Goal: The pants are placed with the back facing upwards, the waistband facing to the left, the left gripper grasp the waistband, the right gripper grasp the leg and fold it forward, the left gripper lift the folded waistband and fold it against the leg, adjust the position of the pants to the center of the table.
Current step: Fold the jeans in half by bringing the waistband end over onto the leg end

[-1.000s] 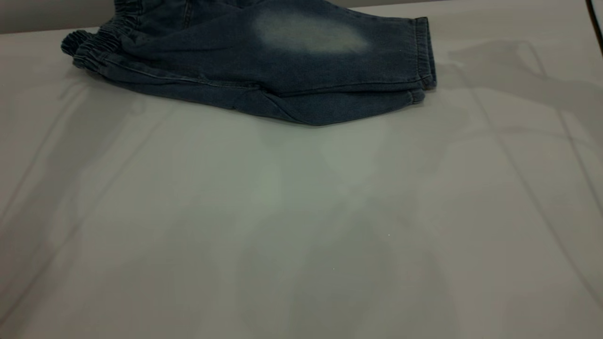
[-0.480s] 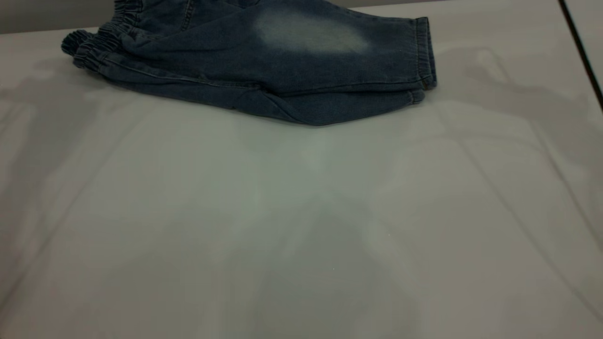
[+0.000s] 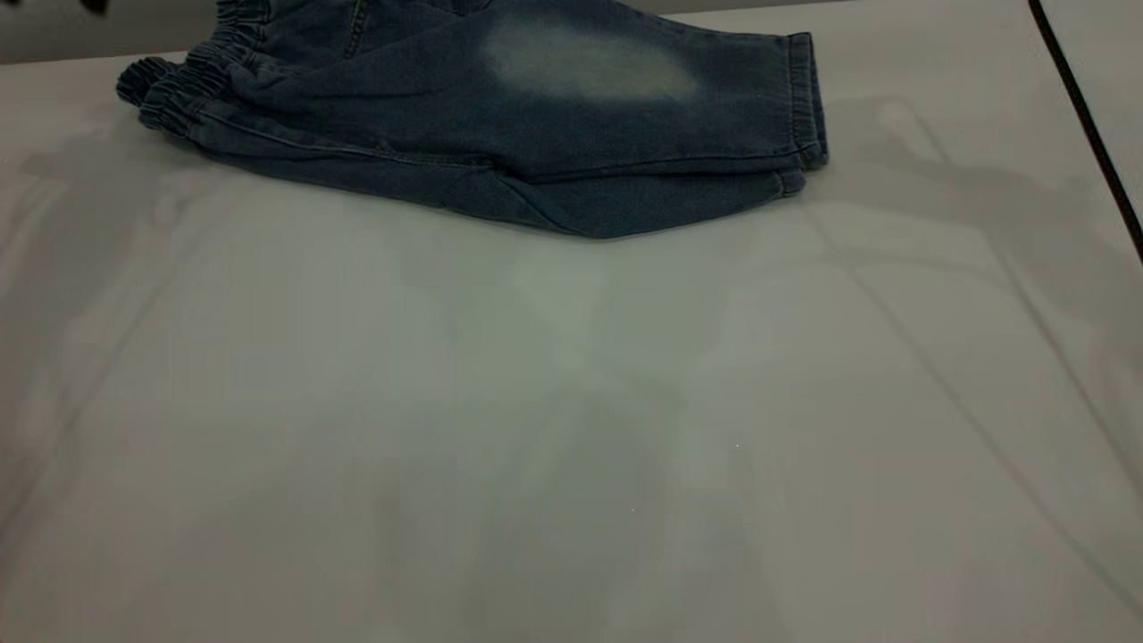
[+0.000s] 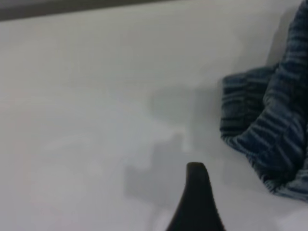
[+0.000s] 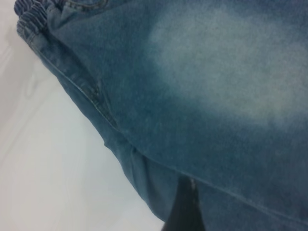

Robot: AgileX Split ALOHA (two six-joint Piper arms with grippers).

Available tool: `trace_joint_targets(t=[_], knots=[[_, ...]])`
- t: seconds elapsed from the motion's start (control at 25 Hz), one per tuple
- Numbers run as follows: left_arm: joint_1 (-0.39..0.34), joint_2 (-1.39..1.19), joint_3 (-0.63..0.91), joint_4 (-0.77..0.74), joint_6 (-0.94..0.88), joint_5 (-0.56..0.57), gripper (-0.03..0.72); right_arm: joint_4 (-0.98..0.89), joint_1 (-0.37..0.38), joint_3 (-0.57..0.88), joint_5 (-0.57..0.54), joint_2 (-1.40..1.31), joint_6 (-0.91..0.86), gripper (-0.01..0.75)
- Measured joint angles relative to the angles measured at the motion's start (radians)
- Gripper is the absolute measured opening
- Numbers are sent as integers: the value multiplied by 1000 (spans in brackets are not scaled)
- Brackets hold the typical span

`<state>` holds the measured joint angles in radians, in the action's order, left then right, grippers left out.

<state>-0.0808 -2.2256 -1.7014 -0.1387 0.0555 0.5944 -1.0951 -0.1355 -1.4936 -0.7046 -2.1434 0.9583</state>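
The pants point(image 3: 500, 134) lie at the far side of the table point(image 3: 571, 429), folded lengthwise. The leg point(image 3: 589, 67) with the pale oval patch is on top, its hem to the right. The gathered waistband point(image 3: 174, 94) points left. Only the fingertips of my left gripper show in the exterior view. In the left wrist view my left gripper point(image 4: 236, 197) hovers over bare table just beside the waistband point(image 4: 262, 130); one dark finger point(image 4: 195, 202) shows with nothing against it. My right gripper point(image 5: 216, 204) hangs close above the leg point(image 5: 216, 96), one finger point(image 5: 185, 209) in view, holding nothing.
A black cable point(image 3: 1085, 125) crosses the table's far right corner. A dark bit of my left gripper pokes in at the far left. Arm shadows fall on the wide bare surface in front of the pants.
The pants have not moved. The black cable at the right has swung farther into view, and the arm shadows on the table have shifted.
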Motion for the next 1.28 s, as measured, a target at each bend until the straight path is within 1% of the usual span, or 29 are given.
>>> trace_joint_targets(t=[0.2, 0.36, 0.6, 0.76, 0.96, 1.28], knots=[[-2, -75, 0, 20, 88, -62, 507, 0, -5, 0, -16, 0, -3, 508], [-2, -126, 0, 20, 100, -123, 507, 0, -6, 0, -19, 0, -9, 508], [-3, -170, 0, 107, 154, -175, 507, 0, -6, 0, -19, 0, -12, 508], [-3, -170, 0, 207, 230, -178, 507, 0, -6, 0, -19, 0, -13, 508], [-5, -170, -9, 292, 307, -179, 507, 0, -6, 0, -19, 0, -14, 508], [-7, -173, -78, 298, 308, -181, 507, 0, -6, 0, -19, 0, -32, 508]])
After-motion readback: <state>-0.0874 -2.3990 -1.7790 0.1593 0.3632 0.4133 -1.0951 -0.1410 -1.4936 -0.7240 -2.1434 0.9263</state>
